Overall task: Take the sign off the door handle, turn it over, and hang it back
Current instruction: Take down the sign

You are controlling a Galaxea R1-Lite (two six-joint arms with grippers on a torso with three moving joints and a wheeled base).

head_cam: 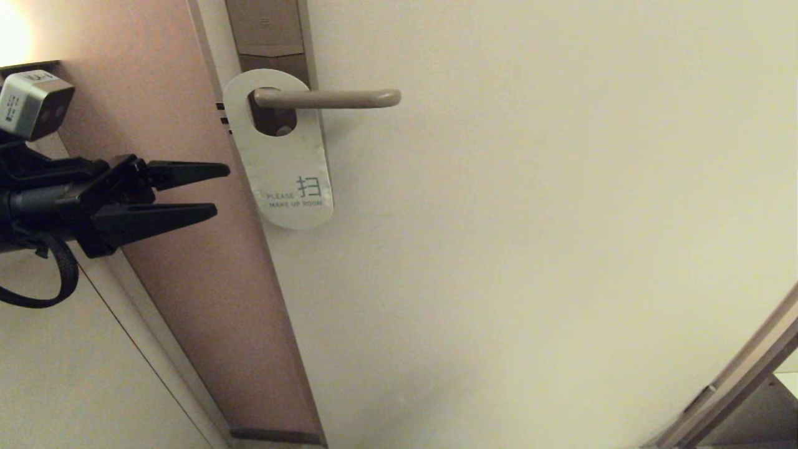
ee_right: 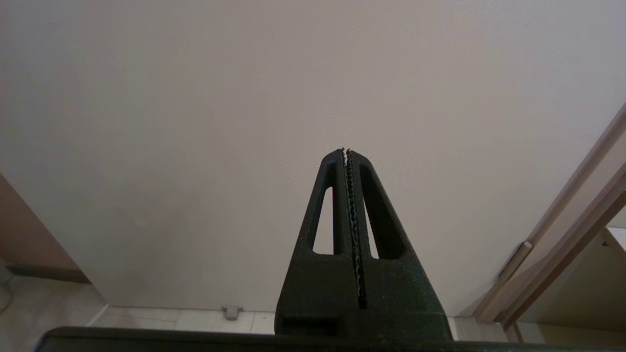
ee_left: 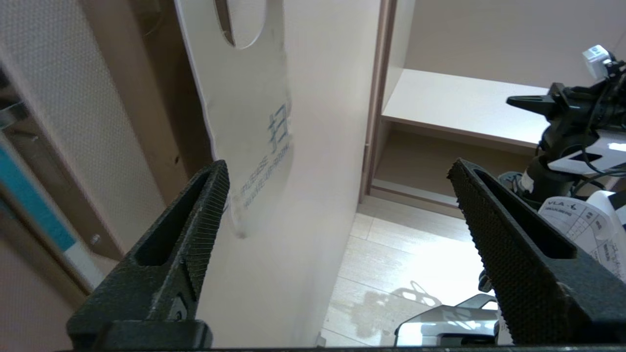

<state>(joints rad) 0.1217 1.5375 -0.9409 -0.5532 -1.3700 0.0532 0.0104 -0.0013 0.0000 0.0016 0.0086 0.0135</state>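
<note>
Cream door (head_cam: 530, 249) fills the head view, sign (head_cam: 283, 156) hanging on the door handle (head_cam: 330, 98) by its oval hole, white "PLEASE MAKE UP ROOM" side out, lever passing through the hole in front of the lock plate (head_cam: 268, 37). Left pincer (head_cam: 221, 190) sits just beside the sign's lower edge on the door-frame side, fingers spread wide and level, holding nothing, not touching the card; in the left wrist view the sign (ee_left: 244, 112) hangs past one fingertip (ee_left: 215, 190). Right pincer (ee_right: 346, 151) is parked low facing the door, fingers pressed together, well apart from the sign.
</note>
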